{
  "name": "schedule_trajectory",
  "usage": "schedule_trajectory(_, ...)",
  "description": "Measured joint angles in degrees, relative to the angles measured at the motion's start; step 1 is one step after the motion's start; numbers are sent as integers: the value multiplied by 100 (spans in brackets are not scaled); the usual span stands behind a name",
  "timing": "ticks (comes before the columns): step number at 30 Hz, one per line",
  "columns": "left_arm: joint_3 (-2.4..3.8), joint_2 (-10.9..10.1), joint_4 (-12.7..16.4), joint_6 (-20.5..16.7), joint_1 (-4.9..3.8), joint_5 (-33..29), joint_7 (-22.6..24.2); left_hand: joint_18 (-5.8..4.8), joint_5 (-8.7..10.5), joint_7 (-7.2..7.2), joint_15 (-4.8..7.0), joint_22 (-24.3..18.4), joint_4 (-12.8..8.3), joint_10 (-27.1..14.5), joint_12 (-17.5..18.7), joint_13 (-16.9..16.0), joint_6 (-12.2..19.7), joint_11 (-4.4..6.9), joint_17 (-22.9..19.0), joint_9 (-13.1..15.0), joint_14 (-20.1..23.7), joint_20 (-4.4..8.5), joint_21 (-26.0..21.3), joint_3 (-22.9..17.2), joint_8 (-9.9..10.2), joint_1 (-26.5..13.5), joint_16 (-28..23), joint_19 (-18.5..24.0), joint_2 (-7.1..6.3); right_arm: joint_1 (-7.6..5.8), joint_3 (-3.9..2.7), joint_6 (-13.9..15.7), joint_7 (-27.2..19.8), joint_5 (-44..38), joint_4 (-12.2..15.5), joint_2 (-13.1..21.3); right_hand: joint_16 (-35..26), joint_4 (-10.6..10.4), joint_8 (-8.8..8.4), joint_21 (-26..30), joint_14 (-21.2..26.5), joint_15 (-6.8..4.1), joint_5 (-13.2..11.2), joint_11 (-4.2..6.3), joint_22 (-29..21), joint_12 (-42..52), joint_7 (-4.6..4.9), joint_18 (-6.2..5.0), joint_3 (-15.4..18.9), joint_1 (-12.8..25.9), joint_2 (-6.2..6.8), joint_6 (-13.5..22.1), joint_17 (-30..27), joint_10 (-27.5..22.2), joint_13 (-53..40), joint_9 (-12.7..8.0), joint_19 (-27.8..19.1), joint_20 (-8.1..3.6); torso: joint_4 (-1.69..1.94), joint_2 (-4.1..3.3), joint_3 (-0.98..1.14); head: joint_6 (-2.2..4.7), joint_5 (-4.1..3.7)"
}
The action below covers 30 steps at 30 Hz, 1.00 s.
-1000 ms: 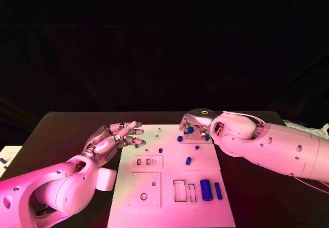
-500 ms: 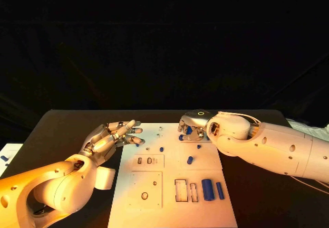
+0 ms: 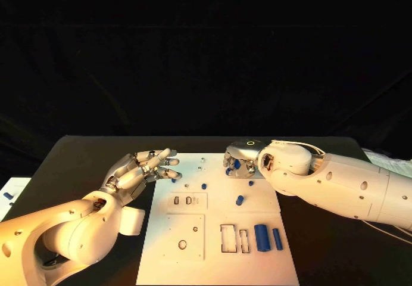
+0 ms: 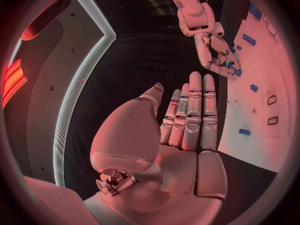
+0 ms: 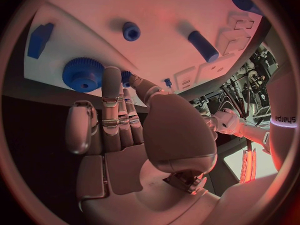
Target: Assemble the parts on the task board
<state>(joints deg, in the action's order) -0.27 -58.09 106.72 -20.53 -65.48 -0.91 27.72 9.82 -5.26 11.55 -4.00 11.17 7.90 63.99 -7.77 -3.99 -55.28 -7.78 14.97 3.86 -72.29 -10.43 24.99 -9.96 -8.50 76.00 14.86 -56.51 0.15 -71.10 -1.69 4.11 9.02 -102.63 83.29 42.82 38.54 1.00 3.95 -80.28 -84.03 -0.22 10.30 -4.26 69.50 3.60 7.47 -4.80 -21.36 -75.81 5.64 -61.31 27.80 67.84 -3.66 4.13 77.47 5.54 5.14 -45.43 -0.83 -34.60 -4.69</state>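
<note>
Your right hand (image 3: 241,162) hovers over the blue gear (image 5: 82,74), fingers apart and empty; left hand (image 3: 141,170) open too; take the small, stiff, likely slippery gear by its toothed rim.

White board (image 3: 215,238) on dark surface (image 3: 77,161). Left hand (image 3: 141,170) hovers at its far-left corner, fingers spread. Right hand (image 3: 240,161) over blue pieces (image 3: 230,171) at far end.

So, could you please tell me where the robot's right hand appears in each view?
Head view: right hand over the far edge of the task board.
Left wrist view: right hand beyond the left hand, at the board's edge.
Right wrist view: mid-circle, fingers toward the board.
Shared landmark: the task board.
</note>
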Motion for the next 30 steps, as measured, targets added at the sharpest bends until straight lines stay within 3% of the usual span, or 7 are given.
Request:
schedule_trajectory(12, 0, -10, 3, 0, -14, -1, -15, 0, 0, 0, 0, 0, -16, 0, 0, 0, 0, 0, 7, -5, 0, 0, 0, 17, 14, 0, 0, 0, 0, 7, 2, -130, -15, 0, -73, -48, 385, -53, 0, -151, 1, -42, -2, 36, 276, 0, -14, 0, -136, -83, -83, -96, 296, 128, -5, 16, 103, 0, 26, -16, -5, -4, -8)
schedule_trajectory(14, 0, -13, 3, 0, -14, -2, -16, 0, 0, 0, 0, 0, -16, 0, 0, 0, 0, 0, 7, -4, 0, 0, 0, 16, 14, 0, 0, 0, 0, 7, -2, -135, -19, 0, -88, -57, 437, -76, -1, -181, 1, -42, -34, 26, 304, 0, -32, 84, -159, -90, -90, -114, 332, 137, -4, 15, 123, -20, 34, -19, -7, -8, -10)
schedule_trajectory(20, 0, -20, 3, 0, -15, -2, -18, 0, 0, 0, 0, 0, -16, 0, 0, -1, 0, 0, 11, -4, 0, 0, 0, 17, 14, 0, 0, 0, 0, 6, -5, -112, -32, -6, -96, -67, 660, -86, -5, -253, 1, -42, -116, 58, 436, -13, -45, 88, -242, -137, -137, -221, 529, 233, -13, 27, 193, -29, 45, -24, -13, -13, -1)
schedule_trajectory(25, 0, -22, 3, 0, -15, -2, -20, -1, 0, 0, 0, 0, -16, 0, 0, -1, 0, 0, 19, -4, 0, 21, 0, 16, 14, 0, 0, -21, 0, 43, 4, 69, -46, -26, -7, -23, 958, -101, 47, -359, 13, -55, -204, 97, 545, 2, -59, 87, -298, -162, -161, -345, 805, 354, -22, 67, 298, -32, 52, -30, -15, -2, 0)
schedule_trajectory(30, 0, -27, 0, 0, -16, -3, -22, 0, 0, 0, 0, -1, -16, 0, 0, -1, 0, 0, 19, -4, 0, 21, 0, 16, 14, 0, 0, -21, 0, 55, -16, 466, -45, -34, 123, 28, 991, -108, 47, -369, 21, -63, -225, 78, 545, 2, -60, 87, -333, -182, -181, -350, 835, 373, -23, 87, 328, -40, 60, -34, -19, 20, -5)
